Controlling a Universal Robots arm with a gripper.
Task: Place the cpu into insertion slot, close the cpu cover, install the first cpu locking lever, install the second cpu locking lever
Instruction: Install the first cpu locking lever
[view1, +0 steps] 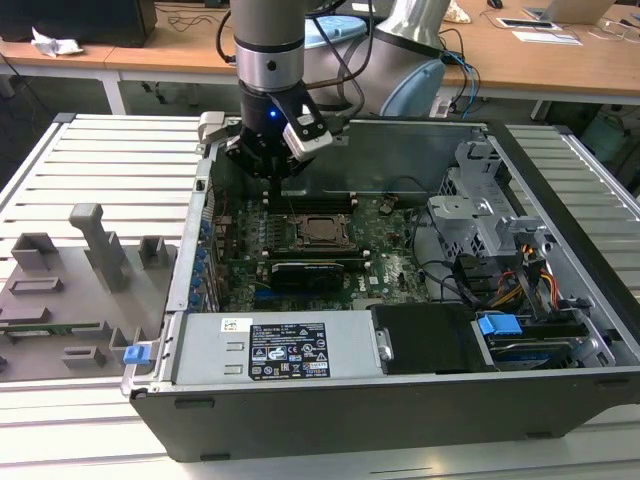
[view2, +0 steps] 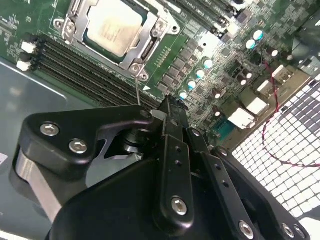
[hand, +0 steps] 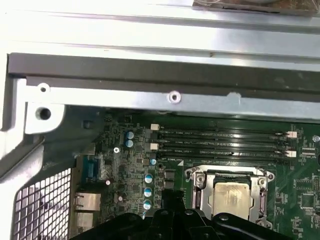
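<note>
The cpu (view2: 112, 27), a pale silver square, lies seated in the insertion slot (view1: 301, 223) on the green motherboard. The cpu cover (view2: 150, 39), a silver frame, lies flat around the chip's edges; in the first wrist view the cpu (hand: 231, 197) and the cover (hand: 261, 200) look the same. A thin wire locking lever (view2: 137, 90) runs from the socket's corner toward my gripper (view2: 170, 103). The black fingers are shut, with the tips just beside the lever's end; whether they touch it I cannot tell. In the exterior view the gripper (view1: 275, 178) hangs over the board's far side, behind the socket.
The board sits in an open computer case (view1: 560, 200). Black memory slots (hand: 220, 142) run beside the socket, with the case's metal back wall (hand: 165, 75) beyond. A black card (view1: 310, 272), the power supply (view1: 280, 350) and the drive cage (view1: 480, 215) stand around it.
</note>
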